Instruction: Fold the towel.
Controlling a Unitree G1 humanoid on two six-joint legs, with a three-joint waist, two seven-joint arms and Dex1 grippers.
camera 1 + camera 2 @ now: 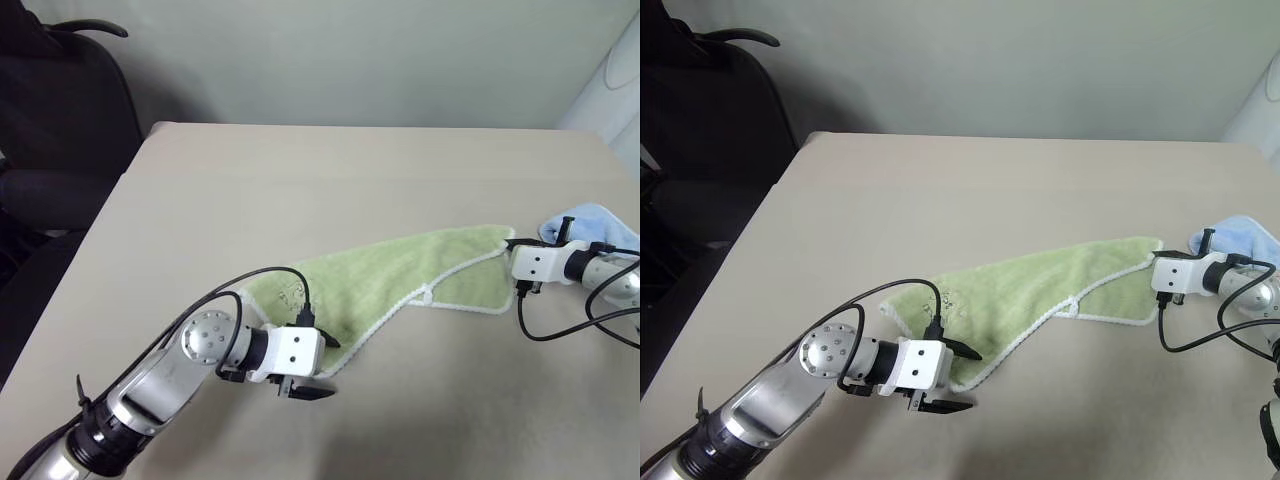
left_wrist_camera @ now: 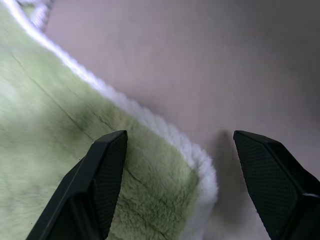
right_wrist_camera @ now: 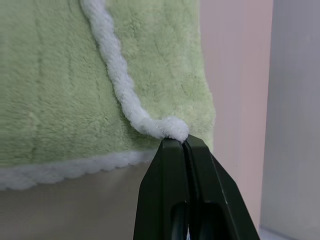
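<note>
The left claw [image 1: 318, 365] is nearest, low on the left side of the surface [image 1: 300, 180]. Its two black fingers [image 2: 102, 175] are spread wide apart and hold nothing. One finger is over the near corner of the towel [image 1: 400, 275] and the other is over the bare surface just beside the white edge.

The towel is light green with a white edge. It lies in the middle of the surface, folded over into a long slanted shape that runs from the near left up to the far right. A small dark mark [image 1: 292, 291] shows near its left end.

The right claw [image 3: 186, 145] is at the towel's far right corner. Its fingers are pressed tight together and pinch the white edge of the towel there.

Just past the right claw, at the right side of the surface, lies a light blue cloth [image 1: 598, 225]. A black chair [image 1: 60, 110] stands beyond the far left side of the surface.
</note>
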